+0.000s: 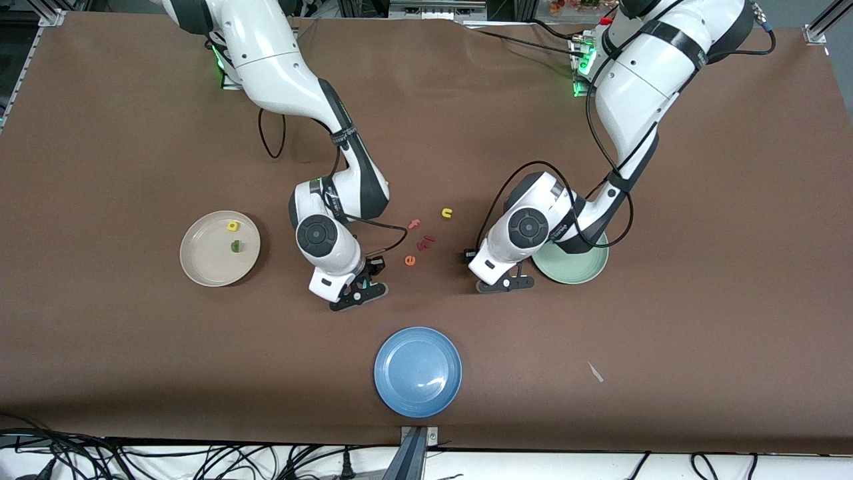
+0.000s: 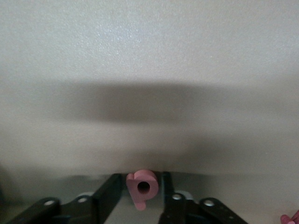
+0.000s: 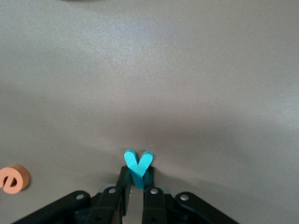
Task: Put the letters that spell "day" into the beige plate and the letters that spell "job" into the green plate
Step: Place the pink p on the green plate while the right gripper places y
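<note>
I have the right gripper (image 1: 360, 294) down at the table (image 1: 133, 133), its fingers (image 3: 124, 186) pinched tight on the teal y (image 3: 138, 166), which stands up between them. Bare cloth all round it in the right wrist view, only the orange e (image 3: 14, 178) off to one side. From the front, that e (image 1: 410, 261) sits between my two grippers, a bit farther from the camera than both. With it lie a salmon f (image 1: 415, 223), a dark red piece (image 1: 424, 241) I can't read, and a yellow u (image 1: 447, 213).

The left gripper (image 1: 505, 285) is also low, just beside the green plate (image 1: 586, 270); the left arm's wrist covers part of that plate's rim. Its jaws are drawn in against the salmon-red b (image 2: 141, 186), one finger (image 2: 112, 191) on each side. I can't tell whether the grip is firm. Open cloth ahead of it in the left wrist view.

The beige plate (image 1: 203, 257) lies toward the right arm's end, well apart from the right gripper, clear table between. In it are the yellow a (image 1: 232, 226) and green d (image 1: 236, 247). A blue plate (image 1: 418, 371) sits nearer the camera than both grippers, roughly between them. I see no j or o. Table edges are well apart from both tools.
</note>
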`<control>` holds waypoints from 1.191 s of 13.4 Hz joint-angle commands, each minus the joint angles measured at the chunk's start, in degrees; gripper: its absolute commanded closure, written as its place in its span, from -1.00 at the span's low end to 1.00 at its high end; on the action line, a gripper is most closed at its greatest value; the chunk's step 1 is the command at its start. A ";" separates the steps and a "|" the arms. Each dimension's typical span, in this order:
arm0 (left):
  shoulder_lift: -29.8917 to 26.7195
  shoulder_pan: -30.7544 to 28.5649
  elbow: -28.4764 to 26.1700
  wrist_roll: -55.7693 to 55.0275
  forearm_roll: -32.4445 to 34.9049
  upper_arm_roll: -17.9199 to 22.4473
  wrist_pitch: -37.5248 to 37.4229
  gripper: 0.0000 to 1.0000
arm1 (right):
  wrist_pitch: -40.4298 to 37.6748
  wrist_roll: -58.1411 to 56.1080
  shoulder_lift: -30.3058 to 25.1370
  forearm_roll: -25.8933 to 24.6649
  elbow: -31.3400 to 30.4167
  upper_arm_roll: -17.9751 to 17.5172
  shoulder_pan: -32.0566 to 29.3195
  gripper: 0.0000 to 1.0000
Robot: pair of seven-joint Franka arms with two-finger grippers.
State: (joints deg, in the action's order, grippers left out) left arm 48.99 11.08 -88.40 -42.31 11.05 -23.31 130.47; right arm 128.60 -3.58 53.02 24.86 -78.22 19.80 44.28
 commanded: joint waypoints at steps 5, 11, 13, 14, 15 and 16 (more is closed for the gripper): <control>-1.70 -0.36 0.16 -1.37 1.43 0.10 -1.61 1.00 | -6.76 -0.99 -1.94 1.33 1.93 0.06 -2.52 1.00; -8.46 -5.54 0.86 6.16 1.43 -0.16 -9.79 1.00 | -12.58 0.59 -12.05 0.81 -11.05 6.38 -3.06 1.00; -9.53 -7.82 0.78 11.52 1.52 0.10 -13.47 1.00 | -12.67 0.42 -15.30 0.54 -15.71 8.92 -3.06 1.00; -9.70 -10.18 0.25 14.33 1.61 0.10 -14.36 1.00 | -12.76 0.33 -15.83 0.54 -17.21 10.33 -3.06 1.00; -9.88 -12.38 -0.45 16.80 1.70 0.02 -16.45 1.00 | -13.46 0.16 -16.01 0.45 -17.93 11.82 -3.06 1.00; -9.88 -13.88 -2.02 17.69 2.04 0.02 -16.65 1.00 | -14.51 -0.28 -15.93 0.37 -18.11 13.23 -3.06 1.00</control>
State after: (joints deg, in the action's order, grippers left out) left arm 40.14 0.56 -87.06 -28.27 11.22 -22.83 114.95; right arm 115.24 -3.05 39.90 24.86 -92.51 30.99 40.58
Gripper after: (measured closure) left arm 0.722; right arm 0.868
